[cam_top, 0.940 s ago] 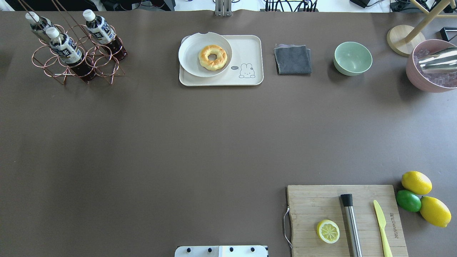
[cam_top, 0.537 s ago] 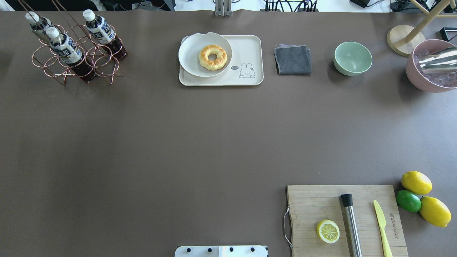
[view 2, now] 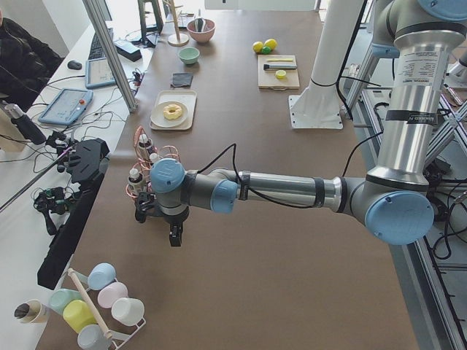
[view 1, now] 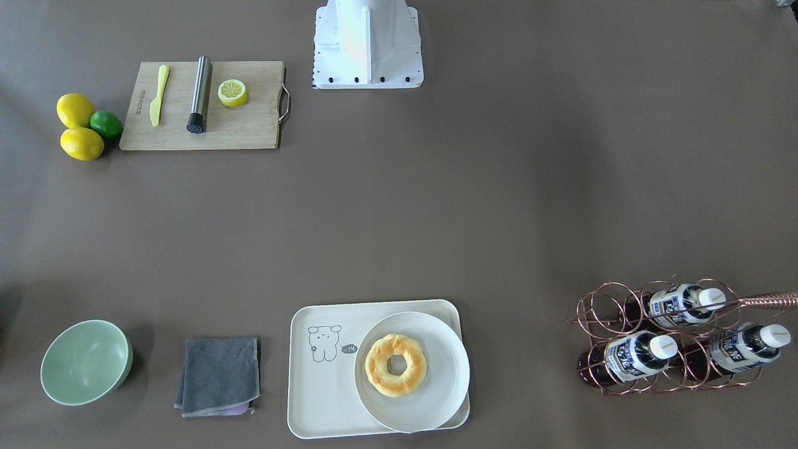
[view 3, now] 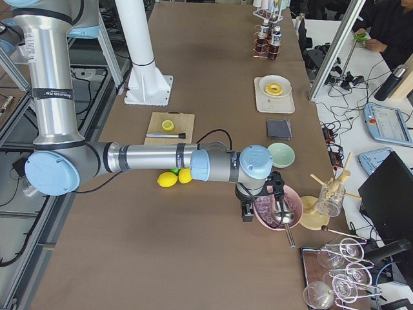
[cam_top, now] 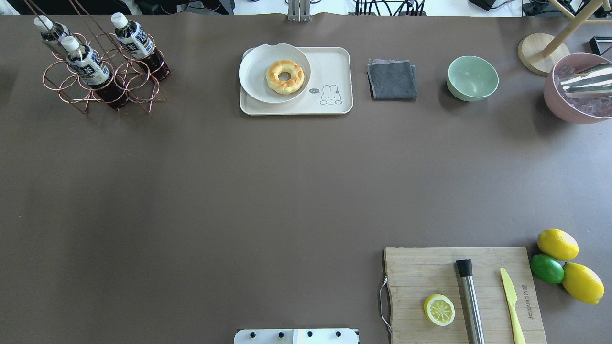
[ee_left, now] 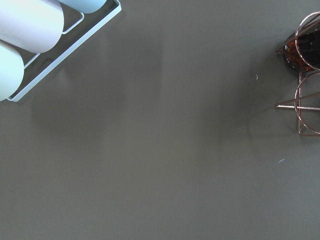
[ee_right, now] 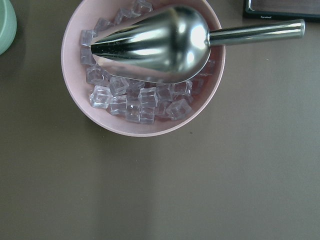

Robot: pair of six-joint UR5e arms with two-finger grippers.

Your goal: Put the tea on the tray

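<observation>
In the wire rack (cam_top: 128,82) the tea (cam_top: 135,43) was found cradled aslant, well apart from the tray (cam_top: 334,62). The spread of the left gripper (view 2: 175,237), stationed beside that rack, and of the right gripper (view 3: 245,212) could not be told.

Tea bottles (view 1: 636,355) lie in the wire rack (view 1: 670,337), tray (view 1: 318,393) well apart

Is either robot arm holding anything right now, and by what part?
Nothing seems held. All three tea bottles sit in the wire rack; the left gripper hangs beside it, the right gripper by the ice bowl.
</observation>
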